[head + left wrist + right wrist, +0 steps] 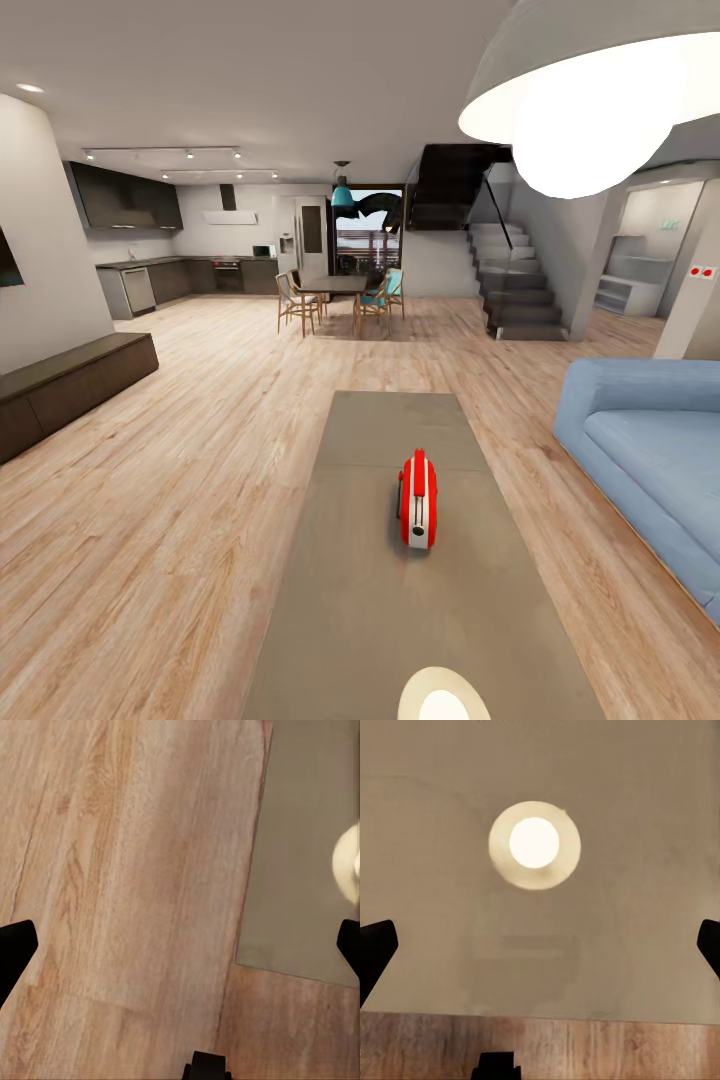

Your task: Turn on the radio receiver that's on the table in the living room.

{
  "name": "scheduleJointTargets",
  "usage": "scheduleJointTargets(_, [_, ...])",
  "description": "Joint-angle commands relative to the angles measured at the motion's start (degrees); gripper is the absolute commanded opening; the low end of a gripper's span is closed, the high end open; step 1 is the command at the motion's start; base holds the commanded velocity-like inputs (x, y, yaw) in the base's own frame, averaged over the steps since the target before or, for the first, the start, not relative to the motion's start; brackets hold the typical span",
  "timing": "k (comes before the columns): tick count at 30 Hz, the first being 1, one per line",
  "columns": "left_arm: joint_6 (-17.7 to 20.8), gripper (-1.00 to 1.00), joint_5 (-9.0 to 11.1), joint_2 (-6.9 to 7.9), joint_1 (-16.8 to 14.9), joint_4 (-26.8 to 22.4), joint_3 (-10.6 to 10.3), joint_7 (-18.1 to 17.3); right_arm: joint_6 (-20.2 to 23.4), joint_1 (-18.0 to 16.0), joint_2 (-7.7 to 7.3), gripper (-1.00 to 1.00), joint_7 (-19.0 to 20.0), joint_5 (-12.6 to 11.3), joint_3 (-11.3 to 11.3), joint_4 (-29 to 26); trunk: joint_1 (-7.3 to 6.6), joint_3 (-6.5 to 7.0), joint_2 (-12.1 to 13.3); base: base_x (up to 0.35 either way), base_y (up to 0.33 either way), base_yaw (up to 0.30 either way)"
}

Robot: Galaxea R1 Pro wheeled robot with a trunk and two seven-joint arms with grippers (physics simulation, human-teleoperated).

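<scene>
Item one, nearest you at the lower centre of the head view: the low, long coffee table with a glossy grey top (400, 620), carrying a round reflection of the lamp (443, 697) at its near edge.

Item two, your left gripper (180, 945), in its wrist view: fingertips (15, 945) spread wide at the frame's sides, nothing between them, over wood-plank floor (112, 870) beside the table's corner.

Item three, your right gripper (540, 945): likewise spread and empty, above the table top near its edge.

Item four, mid-table, just right of centre: the small red radio receiver with white rim (418, 499), upright, seen edge-on.

Item five, right edge: a blue sofa (650, 460).

Item six, upper right: a white pendant lamp (590, 90).

Item seven, far centre: a dark dining table with wooden chairs (340, 295).
</scene>
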Motion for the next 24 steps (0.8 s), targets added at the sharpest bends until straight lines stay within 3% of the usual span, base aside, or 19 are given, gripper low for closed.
scheduleJointTargets(1, [-0.7, 1.0, 0.0, -0.02, 0.0, 0.0, 0.0, 0.0, 0.0, 0.0, 0.0, 1.0, 0.0, 0.1, 0.0, 0.0, 0.0, 0.0, 0.0, 0.0, 0.0, 0.0])
scheduleJointTargets(5, [-2.8, 1.0, 0.0, -0.02, 0.0, 0.0, 0.1, 0.0, 0.1, -0.2, 0.0, 1.0, 0.0, 0.6, 0.1, -0.6, 0.0, 0.0, 0.0, 0.0, 0.0, 0.0])
scheduleJointTargets(8, [-4.4, 1.0, 0.0, -0.05, 0.0, 0.0, 0.1, 0.0, 0.5, -2.3, 0.0, 1.0, 0.0, 0.7, 0.1, -1.7, 0.0, 0.0, 0.0, 0.0, 0.0, 0.0])
scheduleJointTargets(10, [-5.1, 1.0, 0.0, 0.01, 0.0, 0.1, 0.2, 0.0, 0.8, -4.3, 0.02, 1.0, 0.0, 0.7, 0.1, -2.2, 0.0, 0.0, 0.0, 0.0, 0.0, 0.0])
scheduleJointTargets(12, [-5.7, 1.0, 0.1, 0.02, 0.0, 0.8, 0.1, 0.0, 1.9, -9.0, 0.11, 1.0, 0.1, 0.3, 0.0, -2.5, 0.0, 0.0, 0.0, 0.0, 0.0, 0.0])
scheduleJointTargets(13, [-6.5, 1.0, 0.1, -0.08, 0.0, 3.6, -0.1, 0.0, 4.9, -13.3, 0.31, 1.0, 0.1, 0.2, 0.0, -2.6, 0.0, 0.0, 0.0, 0.0, 0.0, 0.0])
scheduleJointTargets(16, [-10.4, 1.0, 0.2, -0.11, 0.0, 10.0, -0.2, -0.1, 12.5, -20.6, 0.47, 1.0, 0.2, 0.1, 0.0, -3.1, 0.0, 0.0, 0.0, 0.0, 0.0, 0.0])
scheduleJointTargets(19, [-14.2, 1.0, 0.2, 0.05, 0.0, 15.2, -0.2, -0.1, 16.7, -24.9, 0.52, 1.0, 0.2, 0.0, 0.0, -4.2, 0.0, 0.0, 0.0, 0.0, 0.0, 0.0])
scheduleJointTargets(21, [-19.9, 1.0, 0.1, 0.46, 0.0, 22.9, 0.0, -0.1, 21.6, -29.1, 1.07, 1.0, 0.2, 0.0, 0.0, -8.2, 0.0, 0.0, 0.0, 0.0, 0.0, 0.0])
scheduleJointTargets(24, [-22.8, 1.0, 0.0, 1.2, 0.0, 27.4, 0.0, -0.1, 26.5, -31.0, 1.64, 1.0, 0.2, 0.0, 0.0, -13.7, 0.0, 0.0, 0.0, 0.0, 0.0, 0.0])
